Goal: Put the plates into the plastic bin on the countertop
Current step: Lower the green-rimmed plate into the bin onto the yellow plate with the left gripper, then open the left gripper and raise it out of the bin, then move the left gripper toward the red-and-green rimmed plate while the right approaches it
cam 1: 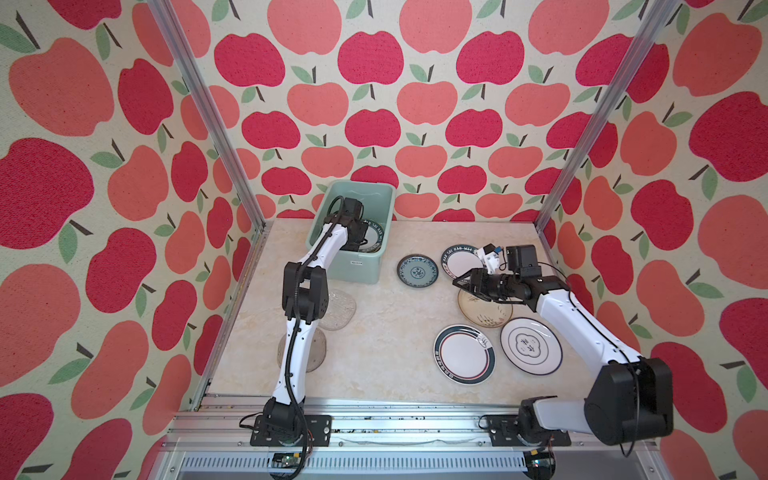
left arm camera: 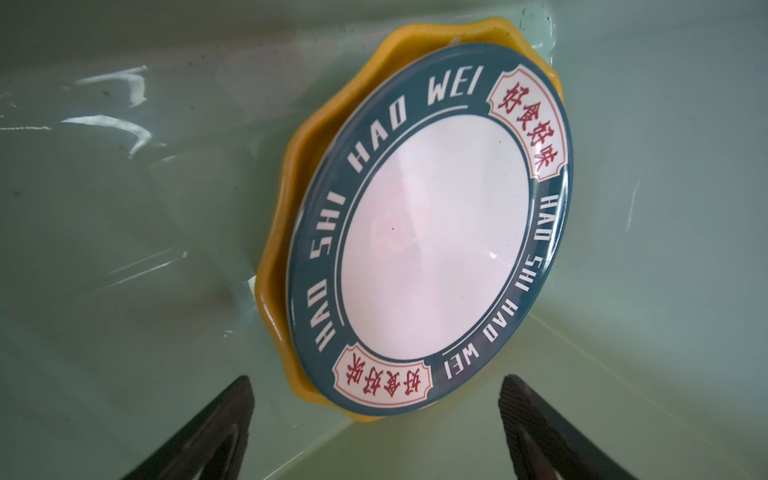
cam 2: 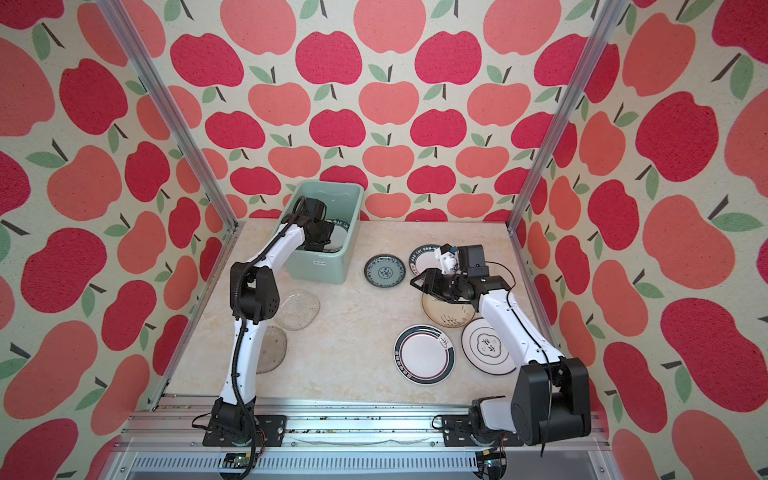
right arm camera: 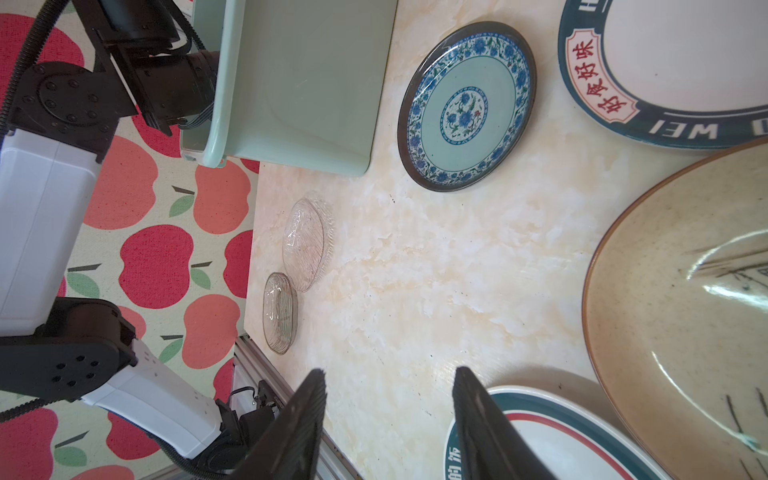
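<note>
Left pincer [left arm camera: 374, 378] over plates [left arm camera: 428, 232] in bin [left arm camera: 124, 208]

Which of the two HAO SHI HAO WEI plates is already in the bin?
The lettered plate resting on the yellow plate inside the bin; its twin lies on the countertop beside the blue-patterned plate.

A teal-rimmed plate [left arm camera: 428, 245] lies on a yellow scalloped plate [left arm camera: 276, 286] in the bin [left arm camera: 124, 249], left tool [left arm camera: 376, 379] spread empty.
</note>
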Tool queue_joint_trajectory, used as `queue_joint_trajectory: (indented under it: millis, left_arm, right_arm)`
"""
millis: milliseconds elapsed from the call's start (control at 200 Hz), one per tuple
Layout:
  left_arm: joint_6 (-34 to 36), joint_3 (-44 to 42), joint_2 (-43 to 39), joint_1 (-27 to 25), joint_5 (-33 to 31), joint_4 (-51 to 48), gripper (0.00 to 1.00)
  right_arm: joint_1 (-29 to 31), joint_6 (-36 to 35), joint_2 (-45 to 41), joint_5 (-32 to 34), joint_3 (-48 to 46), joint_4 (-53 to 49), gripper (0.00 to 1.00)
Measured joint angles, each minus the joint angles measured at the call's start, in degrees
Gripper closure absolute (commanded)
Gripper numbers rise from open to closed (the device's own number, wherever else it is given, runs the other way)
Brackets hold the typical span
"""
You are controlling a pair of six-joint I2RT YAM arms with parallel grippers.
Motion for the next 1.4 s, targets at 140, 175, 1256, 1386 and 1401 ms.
queue_joint_trajectory:
  millis: [140, 175, 1256, 1386, 1401]
  left_arm:
    - [0.59, 1.33, 0.0, 0.15, 0.59, -2.6, 0.01]
    - [0.96, 1.73, 0.0, 0.17, 0.57, -3.17, 0.01]
    - [31.85, -1.51, -31.08, -9.01, -4.42, -13.14, 0.01]
    - [40.65, -12.07, -38.21, -15.04, -2.47, -8.61, 0.01]
    - [41.64, -13.9, -39.26, -15.91, -2.03, -7.91, 0.01]
  right_arm:
    - [0.0, 0.22, 0.0, 0.02, 0.61, -0.04, 0.47]
    - [0.0, 0.22, 0.0, 0.02, 0.83, -0.04, 0.47]
    - [-9.11, -0.37, 0.07, 5.79, 10.14, -6.34, 0.26]
    - [-13.35, 0.07, 0.74, 3.87, 10.12, -6.08, 0.26]
    - [-13.9, 0.09, 0.83, 3.69, 10.08, -6.05, 0.26]
